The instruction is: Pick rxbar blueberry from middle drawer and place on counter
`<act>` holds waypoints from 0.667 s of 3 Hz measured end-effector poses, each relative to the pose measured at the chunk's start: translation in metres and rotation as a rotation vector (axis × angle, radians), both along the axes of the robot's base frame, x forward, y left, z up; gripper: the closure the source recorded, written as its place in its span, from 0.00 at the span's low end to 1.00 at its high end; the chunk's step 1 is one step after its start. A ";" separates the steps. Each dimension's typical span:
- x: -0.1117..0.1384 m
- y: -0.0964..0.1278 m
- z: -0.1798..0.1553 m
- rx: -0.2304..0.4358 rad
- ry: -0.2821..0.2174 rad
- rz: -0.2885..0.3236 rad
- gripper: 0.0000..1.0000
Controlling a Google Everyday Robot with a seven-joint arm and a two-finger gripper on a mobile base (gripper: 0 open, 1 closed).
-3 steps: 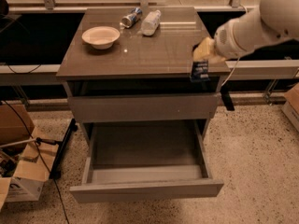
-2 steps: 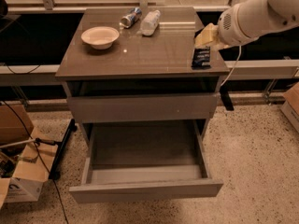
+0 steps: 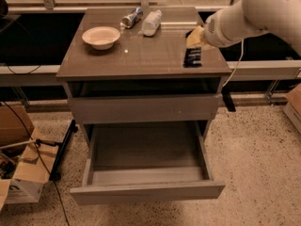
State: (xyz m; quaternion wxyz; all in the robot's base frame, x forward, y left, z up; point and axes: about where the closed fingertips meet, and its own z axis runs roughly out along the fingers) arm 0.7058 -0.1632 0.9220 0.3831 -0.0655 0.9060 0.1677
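Where the scene is nearest, the middle drawer [image 3: 146, 192] stands pulled far out of the grey cabinet, and its grey inner floor and sides are in plain sight. To the left of it, on the speckled floor, there are cardboard boxes [image 3: 19, 182]. Just above the open drawer, a flat grey drawer front [image 3: 143, 108] is closed.

Above that lies the counter [image 3: 141, 55], glossy and grey-brown. The rxbar blueberry [image 3: 192, 57] hangs from the gripper above the counter, close to its right near corner, a dark wrapper with pale lettering. The gripper [image 3: 195, 37] is directly at the upper end of the bar, touching it. It grips the bar. The white arm [image 3: 254, 11] reaches in from the upper right.

Farther on the left side of the counter stands a pale bowl [image 3: 101, 36]. At the far edge a silver-blue can [image 3: 131, 18] lies on its side, and just to the right of it lies a clear plastic bottle [image 3: 152, 22].
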 end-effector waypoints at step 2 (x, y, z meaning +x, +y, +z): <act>0.083 0.032 -0.023 0.016 -0.034 0.002 0.84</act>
